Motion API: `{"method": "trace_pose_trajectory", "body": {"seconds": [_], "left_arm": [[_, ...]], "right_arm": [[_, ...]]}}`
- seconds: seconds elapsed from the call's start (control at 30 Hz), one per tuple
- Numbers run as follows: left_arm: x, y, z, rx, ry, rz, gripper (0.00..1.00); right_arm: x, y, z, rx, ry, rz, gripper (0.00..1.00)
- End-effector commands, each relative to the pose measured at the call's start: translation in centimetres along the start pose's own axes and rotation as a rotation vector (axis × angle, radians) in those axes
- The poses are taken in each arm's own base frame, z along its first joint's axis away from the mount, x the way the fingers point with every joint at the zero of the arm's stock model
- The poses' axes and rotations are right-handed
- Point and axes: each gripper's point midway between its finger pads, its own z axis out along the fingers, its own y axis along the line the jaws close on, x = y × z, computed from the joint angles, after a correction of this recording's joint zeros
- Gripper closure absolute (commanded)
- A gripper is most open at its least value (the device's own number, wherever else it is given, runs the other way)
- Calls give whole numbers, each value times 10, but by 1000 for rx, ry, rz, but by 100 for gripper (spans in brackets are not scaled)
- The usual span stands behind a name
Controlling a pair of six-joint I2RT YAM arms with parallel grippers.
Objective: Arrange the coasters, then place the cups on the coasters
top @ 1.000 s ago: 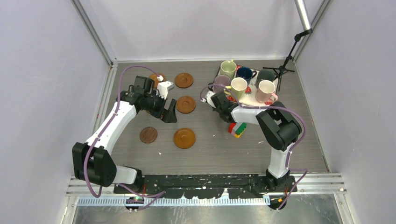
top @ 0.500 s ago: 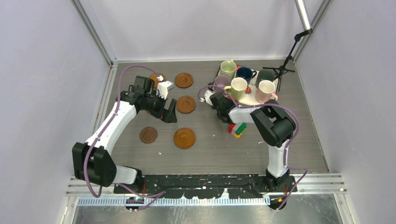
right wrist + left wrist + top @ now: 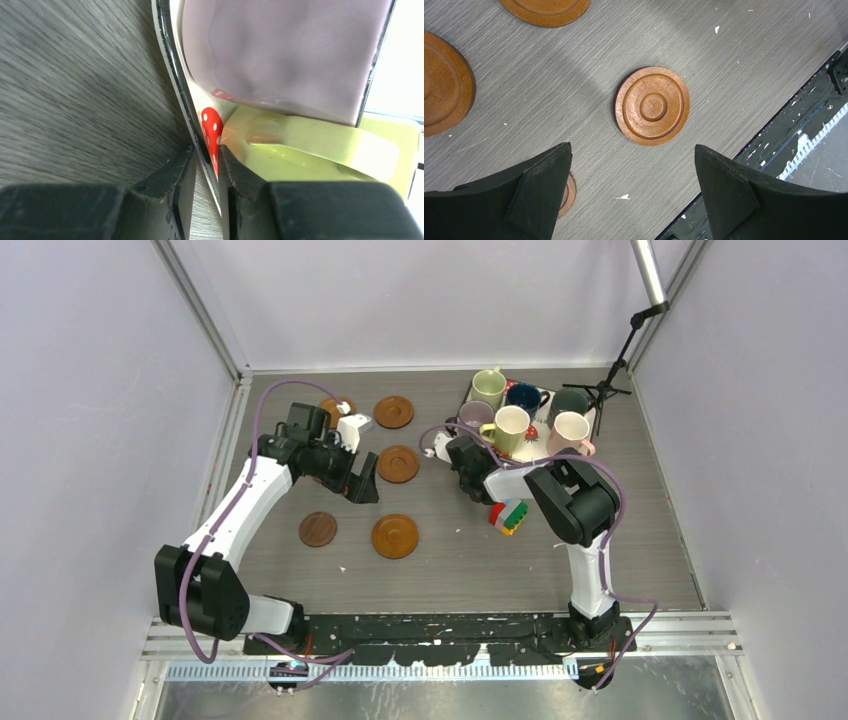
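Note:
Six brown coasters lie on the table's left half: (image 3: pixel 394 412), (image 3: pixel 398 464), (image 3: pixel 395 536), a darker one (image 3: pixel 318 529) and one half hidden behind the arm (image 3: pixel 334 406). My left gripper (image 3: pixel 360 485) hovers open above them. Its wrist view shows four coasters (image 3: pixel 653 105) beyond the open gripper (image 3: pixel 632 146). Six cups stand on the strawberry-print tray (image 3: pixel 538 448): light green (image 3: pixel 489 387), dark blue (image 3: pixel 523 396), grey (image 3: pixel 570 402), mauve (image 3: pixel 474 417), pale yellow (image 3: pixel 511 427), pink (image 3: pixel 570 433). My right gripper (image 3: pixel 478 448) (image 3: pixel 206 150) pinches the tray (image 3: pixel 211 125) by its rim, beside the mauve cup (image 3: pixel 280 55) and yellow cup (image 3: pixel 320 155).
A multicoloured block toy (image 3: pixel 509 516) lies just in front of the tray, by the right arm. A small black tripod stand (image 3: pixel 605 390) stands at the back right. Pale lilac walls enclose the table on three sides.
The right arm's forearm and wrist have shifted a little to the left at the tray's edge. The left arm, coasters and cups have not moved.

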Motion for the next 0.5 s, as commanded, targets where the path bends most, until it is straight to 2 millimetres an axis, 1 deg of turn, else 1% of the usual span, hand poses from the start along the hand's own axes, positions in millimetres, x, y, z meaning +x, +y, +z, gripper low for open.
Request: {"method": "trace_pose_trajectory", "body": {"seconds": [0.0, 0.07, 0.1, 0.13, 0.17, 0.3, 0.47], "left_arm": [[-10, 0, -6, -3, -26, 15, 5], [-9, -1, -6, -2, -25, 15, 5], [-9, -2, -7, -1, -27, 15, 5], [-9, -2, -8, -2, -28, 17, 5], [-9, -2, -9, -5, -29, 17, 5], [-7, -4, -11, -7, -33, 17, 5], [-8, -4, -12, -8, -38, 18, 5]], "right_arm": [[20, 36, 16, -101, 33, -41, 72], [25, 39, 17, -108, 44, -48, 78], [27, 40, 16, -115, 52, -48, 84], [29, 42, 15, -125, 61, -48, 92], [32, 43, 13, -137, 72, -43, 99], [32, 45, 0, -193, 71, 5, 100], [32, 53, -19, -257, 64, 45, 100]]}}
